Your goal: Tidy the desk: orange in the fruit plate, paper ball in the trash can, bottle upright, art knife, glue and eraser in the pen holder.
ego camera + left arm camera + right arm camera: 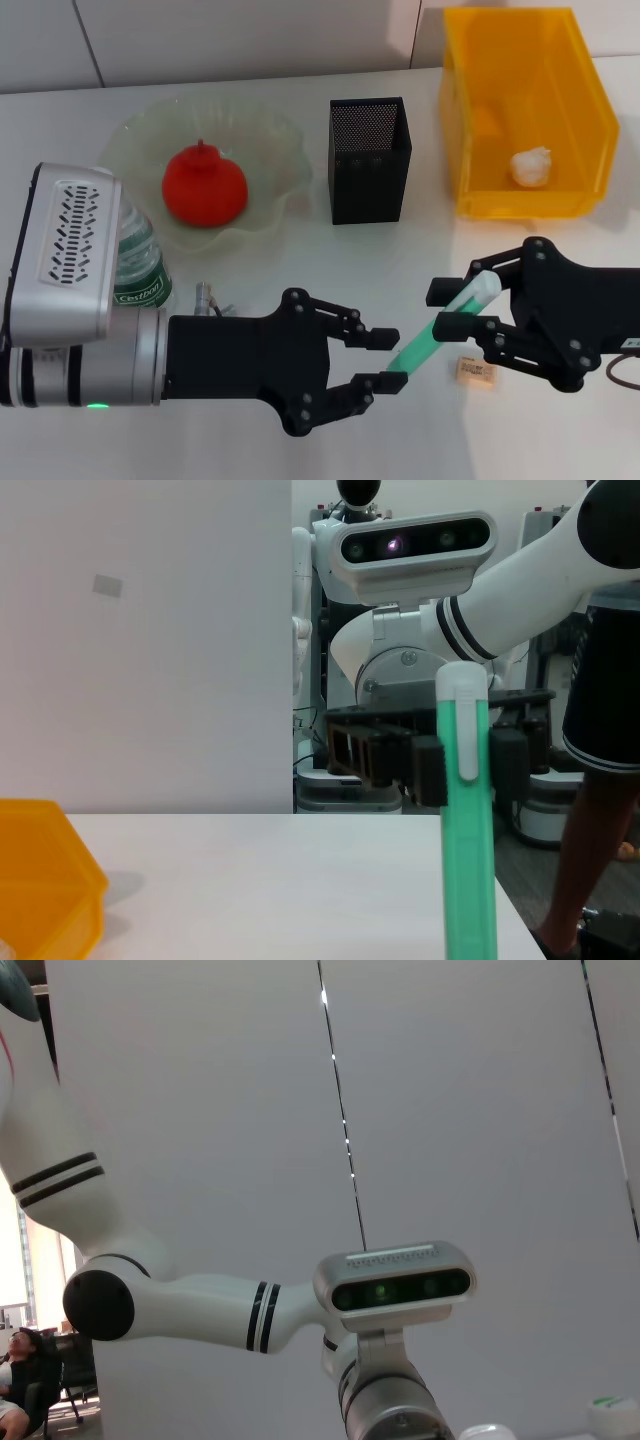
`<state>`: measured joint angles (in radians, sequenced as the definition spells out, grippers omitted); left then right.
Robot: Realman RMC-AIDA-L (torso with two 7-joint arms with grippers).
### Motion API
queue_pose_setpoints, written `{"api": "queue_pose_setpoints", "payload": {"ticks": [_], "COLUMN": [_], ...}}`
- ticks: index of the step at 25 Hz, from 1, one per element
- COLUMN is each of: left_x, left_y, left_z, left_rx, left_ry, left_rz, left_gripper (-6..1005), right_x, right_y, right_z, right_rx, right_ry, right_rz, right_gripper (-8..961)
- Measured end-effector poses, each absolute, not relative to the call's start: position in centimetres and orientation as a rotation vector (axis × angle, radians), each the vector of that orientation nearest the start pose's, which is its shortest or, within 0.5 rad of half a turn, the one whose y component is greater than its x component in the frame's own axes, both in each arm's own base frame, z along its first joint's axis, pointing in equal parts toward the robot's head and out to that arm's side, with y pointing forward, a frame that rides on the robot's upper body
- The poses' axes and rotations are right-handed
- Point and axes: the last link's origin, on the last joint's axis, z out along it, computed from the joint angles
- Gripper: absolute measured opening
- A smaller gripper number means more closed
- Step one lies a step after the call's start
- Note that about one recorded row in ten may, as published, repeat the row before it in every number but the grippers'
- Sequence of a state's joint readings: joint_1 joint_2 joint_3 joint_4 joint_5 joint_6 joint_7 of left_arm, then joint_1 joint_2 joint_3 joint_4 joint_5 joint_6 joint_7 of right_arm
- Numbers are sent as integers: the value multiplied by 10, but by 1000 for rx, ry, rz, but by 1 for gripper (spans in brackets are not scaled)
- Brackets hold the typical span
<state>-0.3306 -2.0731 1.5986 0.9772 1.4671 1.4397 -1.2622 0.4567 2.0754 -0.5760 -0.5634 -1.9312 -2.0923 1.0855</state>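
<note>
**Knife held between both grippers, mid-desk**

- Right gripper (462,303): fingers clamped on the green art knife (443,326) near its white cap end. Knife is tilted, cap end up toward the bin side, lower end pointing at the left gripper.
- Left gripper (388,358): fingers only slightly open, with the knife's lower tip sitting between the fingertips. Can't tell if the tips actually touch it. Left wrist view shows the knife (468,820) upright and close, with the right gripper (430,755) behind it.
- Eraser (475,371): flat on the desk (250,100), just below the right gripper, not held.
- Bottle (138,262): green label, partly hidden behind the left arm, beside the plate. Looks upright but mostly hidden.
- Small metallic item (205,296) on the desk next to the bottle; too small to identify.
- Plate (268,140): clear, wavy rim, holds a red-orange fruit (204,186).
- Pen holder (369,160): black mesh, between plate and bin; contents not visible.
- Yellow bin (525,110): paper ball (531,165) inside.
- Right wrist view shows wall, the left arm and the bottle's cap at the lower right edge.
</note>
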Motion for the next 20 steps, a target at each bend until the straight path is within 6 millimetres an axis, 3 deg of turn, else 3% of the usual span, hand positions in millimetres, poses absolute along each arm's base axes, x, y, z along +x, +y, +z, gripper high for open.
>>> {"api": "queue_pose_setpoints", "payload": {"ticks": [1, 8, 14, 20], "left_x": [-178, -177, -182, -192], "left_y": [266, 267, 266, 260], "left_z": [-68, -66, -63, -66], "left_rx": [-3056, -3033, -3000, -2976], "left_ry": [3, -6, -54, -43], "left_rz": [-831, -865, -903, -913], "left_gripper": [184, 489, 620, 743], "right_x": [245, 250, 257, 265], "right_y": [252, 250, 252, 263], "right_z": [21, 30, 50, 55], "right_rx": [-2826, -2722, -2565, -2356], "right_ry": [196, 186, 155, 91], "right_rz": [1319, 1359, 1377, 1318], "right_gripper": [198, 195, 193, 192]}}
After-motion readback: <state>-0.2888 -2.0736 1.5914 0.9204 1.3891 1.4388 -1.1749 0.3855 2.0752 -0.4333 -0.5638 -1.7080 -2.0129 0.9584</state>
